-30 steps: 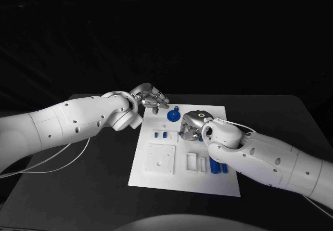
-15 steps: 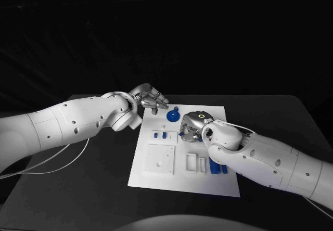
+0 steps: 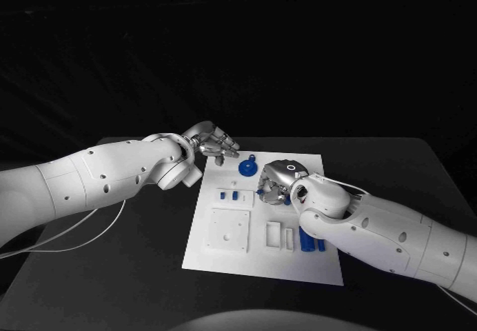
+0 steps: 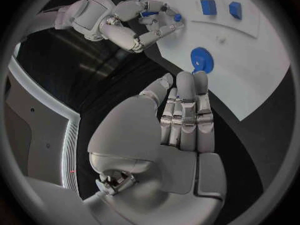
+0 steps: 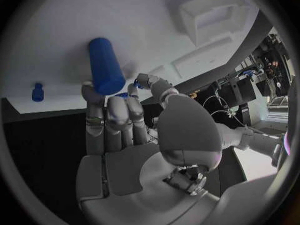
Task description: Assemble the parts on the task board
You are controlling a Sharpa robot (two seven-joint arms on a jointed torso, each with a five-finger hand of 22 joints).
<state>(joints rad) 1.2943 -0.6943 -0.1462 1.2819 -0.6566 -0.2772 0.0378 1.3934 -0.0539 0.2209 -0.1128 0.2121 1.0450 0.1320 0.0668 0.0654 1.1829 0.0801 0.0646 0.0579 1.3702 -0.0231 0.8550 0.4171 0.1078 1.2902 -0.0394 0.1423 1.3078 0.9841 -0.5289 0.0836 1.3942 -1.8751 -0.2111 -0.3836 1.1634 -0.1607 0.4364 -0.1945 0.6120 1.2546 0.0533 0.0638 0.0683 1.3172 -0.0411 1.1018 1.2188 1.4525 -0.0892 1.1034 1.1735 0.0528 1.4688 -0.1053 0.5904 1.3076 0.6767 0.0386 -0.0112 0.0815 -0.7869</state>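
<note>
A blue cylindrical peg (image 5: 106, 66) sits at the fingertips of the right robot hand (image 3: 274, 185), which hangs over the middle of the white task board (image 3: 260, 265). In the right wrist view the peg's long axis runs roughly in line with the fingers, pointing away from the palm and down to the board, where it stands; this robot hand appears to pinch a smaller blue part instead, though the exact contact is partly hidden. Judging by this, the next move turns on bringing that smaller part to its place.

Just beyond the right robot hand, toward the far edge of the board, lies a round blue disc part (image 3: 249, 165). Two small blue blocks (image 3: 231, 196) sit just to its left on the board, and more blue pegs (image 3: 311, 241) lie beside the right forearm.

The left robot hand (image 3: 211, 143) hovers off the board's far left corner, above the black surface (image 3: 149, 276), near the disc. Its fingers are straight and close together, holding nothing.
</note>
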